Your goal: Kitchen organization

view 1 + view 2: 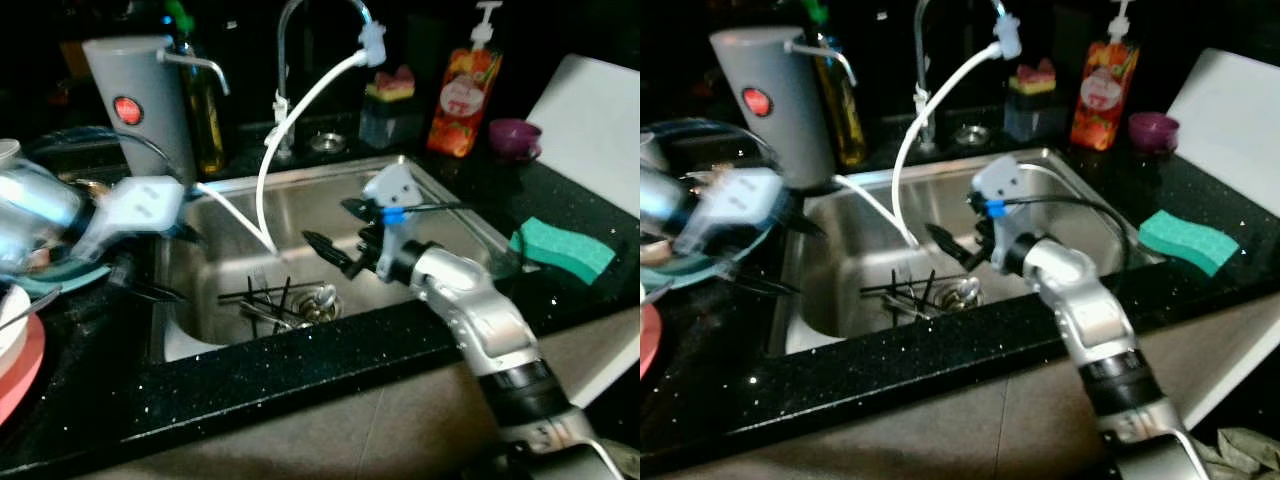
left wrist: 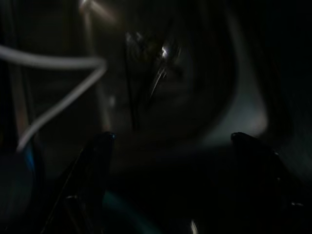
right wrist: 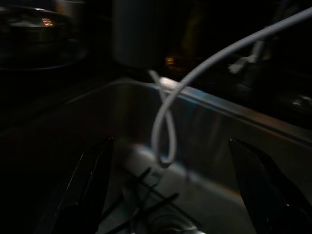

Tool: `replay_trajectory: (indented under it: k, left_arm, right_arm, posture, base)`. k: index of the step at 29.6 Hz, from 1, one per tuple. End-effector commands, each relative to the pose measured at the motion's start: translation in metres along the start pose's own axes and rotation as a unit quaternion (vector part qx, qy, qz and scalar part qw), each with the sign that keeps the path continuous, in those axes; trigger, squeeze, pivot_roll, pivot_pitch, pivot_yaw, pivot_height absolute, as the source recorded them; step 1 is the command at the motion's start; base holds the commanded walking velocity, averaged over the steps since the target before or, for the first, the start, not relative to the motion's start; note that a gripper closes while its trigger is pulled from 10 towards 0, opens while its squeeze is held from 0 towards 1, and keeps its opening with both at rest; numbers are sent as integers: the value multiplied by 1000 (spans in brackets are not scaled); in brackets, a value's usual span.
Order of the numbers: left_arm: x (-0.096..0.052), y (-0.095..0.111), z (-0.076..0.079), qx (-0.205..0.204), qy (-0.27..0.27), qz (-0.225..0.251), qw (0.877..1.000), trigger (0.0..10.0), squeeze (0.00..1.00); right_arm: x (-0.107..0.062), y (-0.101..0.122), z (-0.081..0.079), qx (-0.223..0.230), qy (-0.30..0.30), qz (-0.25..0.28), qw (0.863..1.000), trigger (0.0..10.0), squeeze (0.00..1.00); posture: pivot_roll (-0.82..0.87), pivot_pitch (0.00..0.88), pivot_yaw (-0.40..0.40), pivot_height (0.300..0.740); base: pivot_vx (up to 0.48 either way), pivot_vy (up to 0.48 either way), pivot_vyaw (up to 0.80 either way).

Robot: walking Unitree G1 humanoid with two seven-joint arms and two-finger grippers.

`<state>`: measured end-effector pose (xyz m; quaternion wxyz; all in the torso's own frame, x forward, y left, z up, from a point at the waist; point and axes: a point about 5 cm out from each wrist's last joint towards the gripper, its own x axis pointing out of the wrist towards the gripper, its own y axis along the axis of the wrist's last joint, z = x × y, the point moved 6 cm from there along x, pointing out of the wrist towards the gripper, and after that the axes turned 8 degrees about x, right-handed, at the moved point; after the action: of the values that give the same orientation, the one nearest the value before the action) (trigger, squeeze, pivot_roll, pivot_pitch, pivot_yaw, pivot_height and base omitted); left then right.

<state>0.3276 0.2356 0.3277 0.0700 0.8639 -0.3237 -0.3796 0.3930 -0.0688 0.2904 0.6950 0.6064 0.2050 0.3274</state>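
Observation:
A steel sink [image 1: 300, 173] is set in a black speckled counter. At its bottom, by the drain, lie several pieces of cutlery [image 1: 280, 300]: black chopsticks, a fork and a spoon. My right gripper [image 1: 340, 228] hangs over the middle of the basin, above and to the right of the cutlery, open and empty; in the right wrist view its fingers [image 3: 92, 175] frame the basin floor. My left gripper [image 1: 165, 262] is blurred at the sink's left edge, open and empty, with the cutlery [image 2: 156, 73] ahead of it.
A white hose [image 1: 275, 150] loops from the faucet [image 1: 290, 40] into the basin. A grey canister [image 1: 140, 100] and stacked plates [image 1: 20, 350] stand on the left. A soap bottle [image 1: 463, 90], purple cup [image 1: 513, 135] and green sponge [image 1: 560, 248] are on the right.

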Motion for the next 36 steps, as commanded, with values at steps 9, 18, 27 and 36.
replay_trajectory:
  k: [9,18,27,36]
  left_arm:
    - [-54,-4,21,-32,-10,-69,997,10000,200]
    - [-92,-48,48,-97,-12,-168,981,10000,722]
    - [-97,-77,79,-156,-31,-198,967,10000,1000]
    - [-79,-90,86,-167,-36,-196,966,10000,0]
  right_arm:
    - [-20,-7,-14,1,43,-19,999,10000,0]
    - [-19,-6,-9,15,31,-8,999,10000,0]
    - [-17,-7,-9,19,34,-12,999,10000,0]
    - [-15,-4,-9,18,38,-10,999,10000,0]
  posture:
    - [267,156,10,740]
    - [311,147,7,740]
    - [305,138,-23,740]
    - [288,135,-33,740]
  base:
    - [0,0,0]
    - [0,0,0]
    - [0,0,0]
    - [0,0,0]
